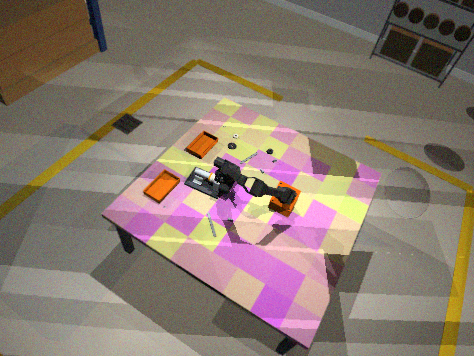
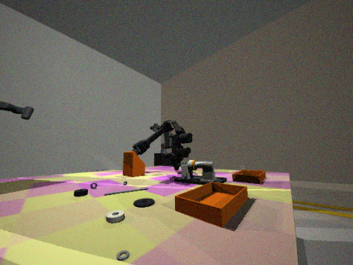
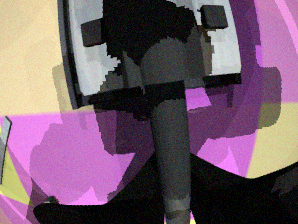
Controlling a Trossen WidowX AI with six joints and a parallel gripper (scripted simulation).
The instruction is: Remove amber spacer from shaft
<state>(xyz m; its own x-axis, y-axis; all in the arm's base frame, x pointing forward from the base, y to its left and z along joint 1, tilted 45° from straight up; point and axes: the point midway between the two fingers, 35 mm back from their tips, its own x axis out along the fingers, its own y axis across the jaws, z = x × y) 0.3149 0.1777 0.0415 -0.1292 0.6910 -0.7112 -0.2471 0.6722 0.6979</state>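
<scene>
The dark grey shaft [image 3: 171, 140] runs down the wrist view, past the edge of the fixture base [image 3: 225, 60] [image 1: 190, 183]. My gripper [image 3: 168, 155] [image 2: 178, 168] is shut on the shaft near its outer end. In the exterior view a light grey housing block [image 2: 208, 173] stands on the base, with a smaller grey block [image 2: 185, 171] nearer the arm. The amber spacer [image 2: 193, 164] [image 1: 211, 176] is up at shaft height between them, not on the table. Other spacers are too small to tell apart, and dark shadow hides the shaft's inner part in the wrist view.
Orange trays [image 1: 161, 186] [image 1: 202, 144] stand beyond the base and to one side. A white ring [image 2: 115, 216], black discs [image 2: 144, 202] [image 2: 80, 192], a small grey ring [image 2: 123, 255] and a thin rod [image 2: 126, 191] lie on the table. An orange block [image 2: 132, 164] stands under the arm.
</scene>
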